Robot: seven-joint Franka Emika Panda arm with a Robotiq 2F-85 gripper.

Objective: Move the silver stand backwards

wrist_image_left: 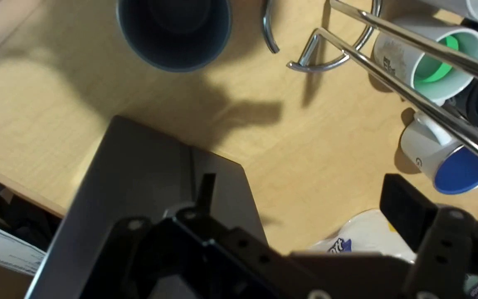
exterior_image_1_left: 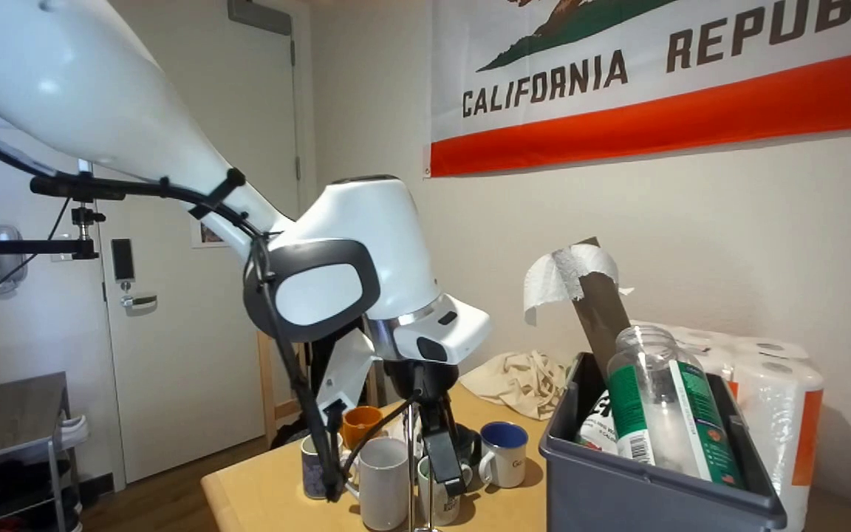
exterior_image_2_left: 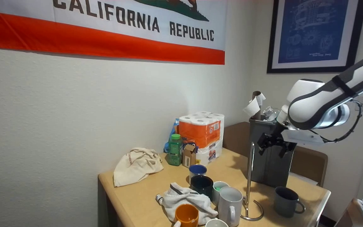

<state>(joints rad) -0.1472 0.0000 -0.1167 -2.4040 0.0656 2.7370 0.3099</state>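
Observation:
The silver stand [exterior_image_2_left: 249,179] stands upright on the table in an exterior view, its curved base beside the tall white mug. It is partly visible as thin rods in another exterior view [exterior_image_1_left: 411,465]. In the wrist view its rods [wrist_image_left: 413,96] run from the top middle to the right edge, outside the jaws. My gripper [wrist_image_left: 303,189] is open, with nothing between its fingers. In an exterior view the gripper [exterior_image_2_left: 272,150] hangs near the height of the stand's top, beside it and in front of the grey bin. The gripper also shows behind the rods [exterior_image_1_left: 444,465].
The tall white mug [exterior_image_2_left: 229,201] and several other mugs crowd one side of the stand. A dark grey mug [exterior_image_2_left: 285,201] stands on the other side. The grey bin [exterior_image_1_left: 595,480] with bottles is close to the gripper. Toilet paper packs [exterior_image_2_left: 200,129] stand by the wall.

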